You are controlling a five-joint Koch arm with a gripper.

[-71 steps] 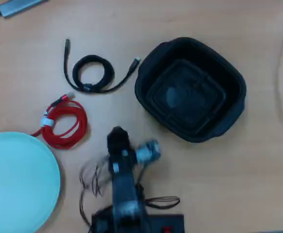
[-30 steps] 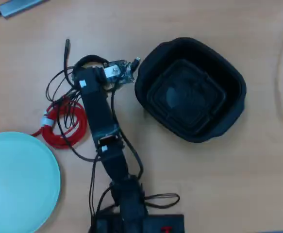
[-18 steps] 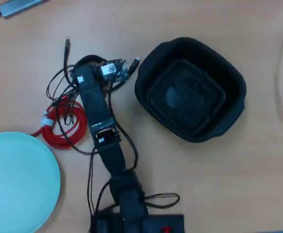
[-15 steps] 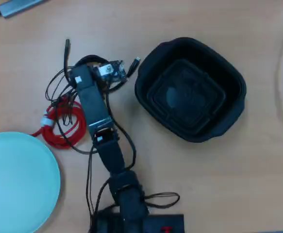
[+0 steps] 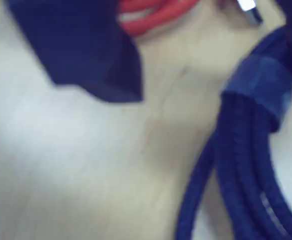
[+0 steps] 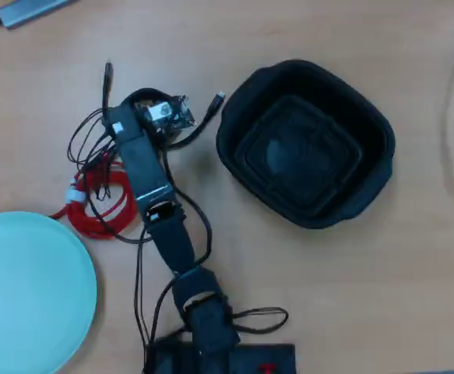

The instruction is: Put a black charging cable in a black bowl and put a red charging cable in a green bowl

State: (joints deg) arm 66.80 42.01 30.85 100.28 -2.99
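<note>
Creeping left over the black charging cable [image 6: 145, 100], our gripper [image 6: 137, 117] settles above its coil — grasp looks imminent, with its jaws part open; black bowl [image 6: 304, 144] waits right.

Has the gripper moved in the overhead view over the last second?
Yes. The gripper has shifted left, away from the black bowl, and now sits over the black charging cable coil.

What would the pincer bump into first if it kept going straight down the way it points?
Probably the black charging cable. In the overhead view the pincer sits right over that coil, and the wrist view shows the coil very close on the table. How far down it already is, I can't tell.
</note>
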